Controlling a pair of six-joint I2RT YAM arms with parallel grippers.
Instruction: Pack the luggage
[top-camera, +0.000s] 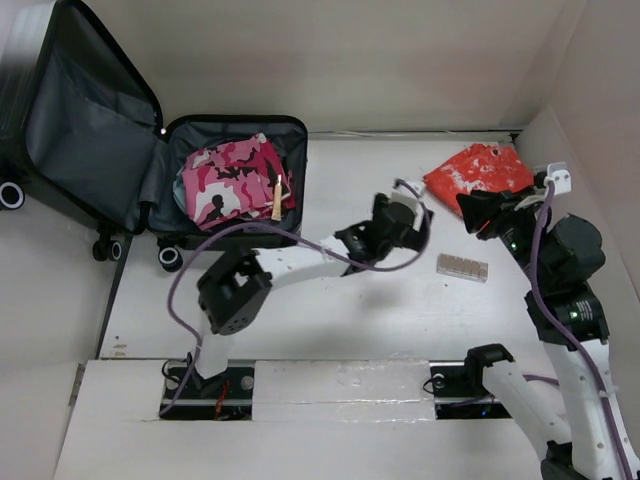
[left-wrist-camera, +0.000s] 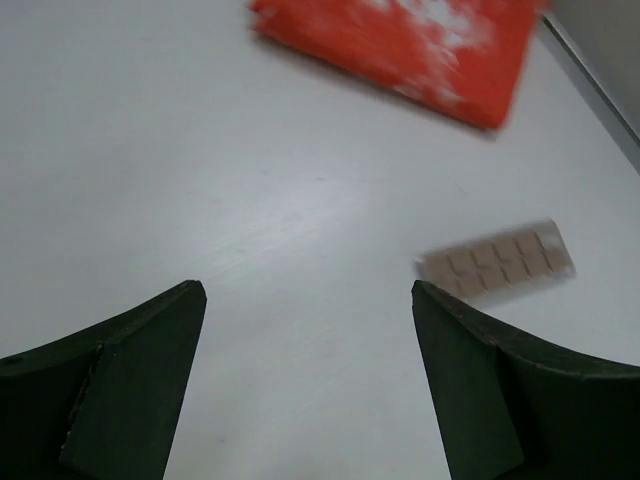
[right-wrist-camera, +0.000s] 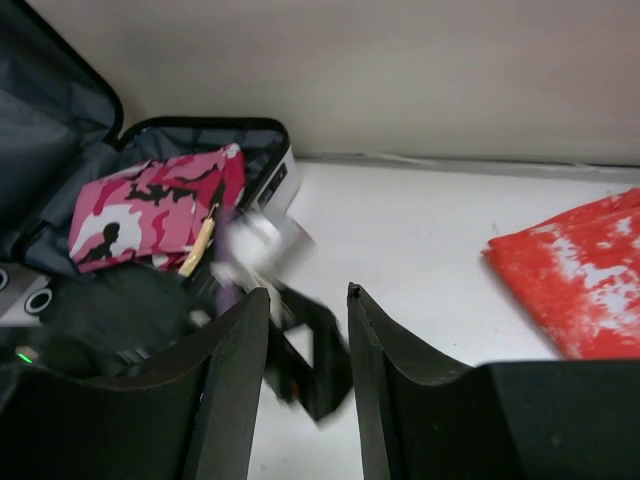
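Observation:
The luggage lies open at the back left, dark grey lining showing, its lid propped up. A pink camouflage cloth and a tan stick lie in its base; they also show in the right wrist view. A folded red-and-white cloth lies at the back right, also in the left wrist view. A small tan blister strip lies on the table, also in the left wrist view. My left gripper is open and empty over mid-table. My right gripper is open and empty beside the red cloth.
White walls close the table at the back and right. The luggage's caster wheels sit at the table's left edge. A purple cable loops over the left arm.

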